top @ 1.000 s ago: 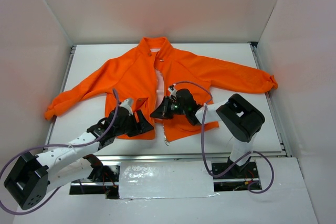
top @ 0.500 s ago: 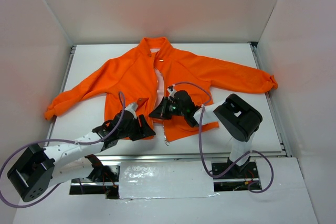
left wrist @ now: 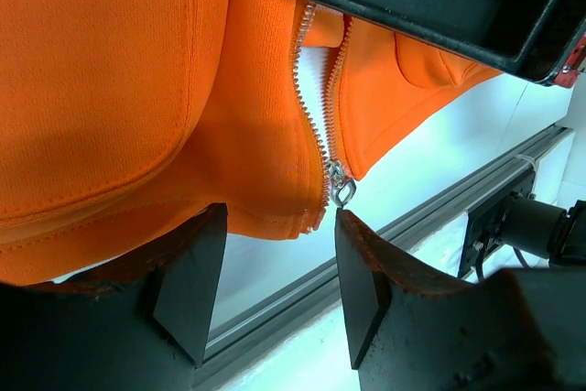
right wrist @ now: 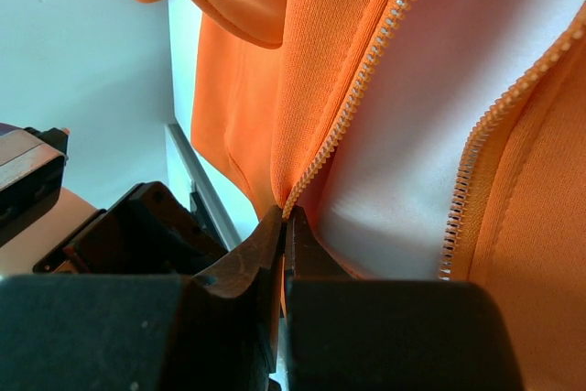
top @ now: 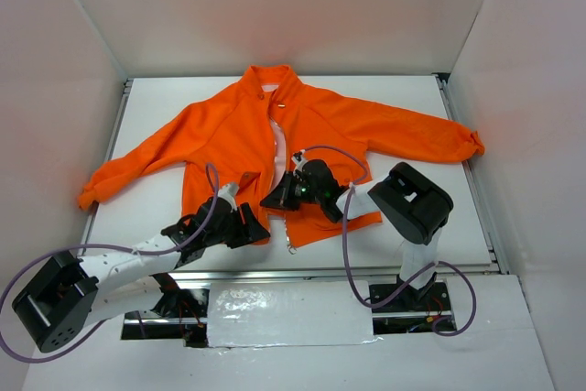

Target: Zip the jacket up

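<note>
1. The jacket (top: 229, 135) lies flat on the tabletop (top: 412, 98), front mostly unzipped, slider (left wrist: 340, 180) low near the hem (left wrist: 265, 223).
2. The right tool (right wrist: 284, 224) pinches the zipper edge (right wrist: 366, 70); the left tool (left wrist: 275, 258), spread, frames the slider.
3. Likely key: hem held taut, slider drawn straight toward the collar (top: 272, 80).

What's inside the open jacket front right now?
The jacket shows white lining between its zipper rows, slider low near the hem. From above, the right gripper covers the lower opening; what lies beneath it is hidden.
</note>
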